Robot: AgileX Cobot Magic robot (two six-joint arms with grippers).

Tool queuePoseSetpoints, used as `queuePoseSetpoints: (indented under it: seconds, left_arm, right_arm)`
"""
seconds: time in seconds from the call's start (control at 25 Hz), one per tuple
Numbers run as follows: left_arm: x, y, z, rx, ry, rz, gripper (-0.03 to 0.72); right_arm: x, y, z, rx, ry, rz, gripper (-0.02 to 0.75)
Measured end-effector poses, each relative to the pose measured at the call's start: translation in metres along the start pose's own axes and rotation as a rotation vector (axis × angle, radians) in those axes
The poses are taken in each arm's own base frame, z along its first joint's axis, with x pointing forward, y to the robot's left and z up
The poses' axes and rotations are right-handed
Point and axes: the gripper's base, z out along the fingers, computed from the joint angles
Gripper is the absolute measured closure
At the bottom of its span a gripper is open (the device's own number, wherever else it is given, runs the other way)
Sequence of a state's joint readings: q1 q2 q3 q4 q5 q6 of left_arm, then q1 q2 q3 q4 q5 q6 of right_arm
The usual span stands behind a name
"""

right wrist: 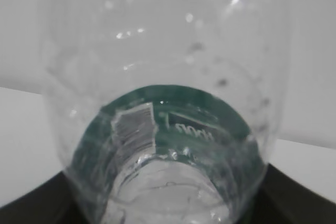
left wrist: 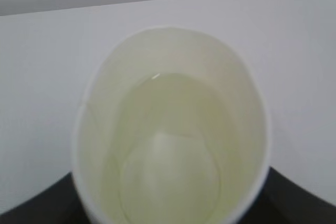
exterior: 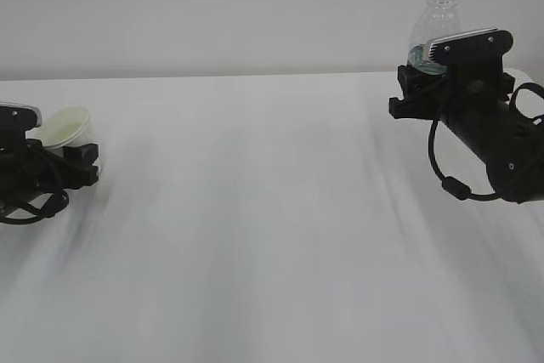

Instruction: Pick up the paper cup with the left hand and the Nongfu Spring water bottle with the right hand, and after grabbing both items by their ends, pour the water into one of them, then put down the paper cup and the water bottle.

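The paper cup point(exterior: 68, 127) sits tilted in my left gripper point(exterior: 75, 161) at the table's far left edge. From the left wrist view I look into the cup point(left wrist: 173, 77), where water point(left wrist: 168, 129) lies over its pale bottom. Black fingers point(left wrist: 31, 208) press its sides, so the left gripper point(left wrist: 170, 205) is shut on it. At the far right the Nongfu Spring water bottle point(exterior: 438, 23) stands upright and capless, its lower part hidden behind my right gripper point(exterior: 422, 82). In the right wrist view the bottle point(right wrist: 163, 77) with its green label point(right wrist: 199, 114) fills the right gripper point(right wrist: 168, 205).
A white table point(exterior: 255, 227) runs to a pale wall point(exterior: 212, 6) behind. The black right arm point(exterior: 497, 142) with its looping cable point(exterior: 446, 172) reaches in from the right.
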State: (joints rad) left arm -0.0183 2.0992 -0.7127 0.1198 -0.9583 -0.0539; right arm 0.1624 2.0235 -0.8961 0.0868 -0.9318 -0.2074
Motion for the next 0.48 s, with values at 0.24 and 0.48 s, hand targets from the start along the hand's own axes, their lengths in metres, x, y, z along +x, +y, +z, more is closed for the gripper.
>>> queuePoseSetpoints:
  seconds: [0.24,0.48]
  left_arm:
    - [0.0002,0.0000,0.0000,0.000,0.002,0.000,0.202]
    - [0.0008,0.0010,0.0000,-0.011,0.008,-0.007,0.111]
  right_arm:
    - [0.0000,0.0000,0.0000,0.000,0.000,0.000,0.272]
    - [0.0000,0.0000,0.0000,0.000,0.000,0.000,0.272]
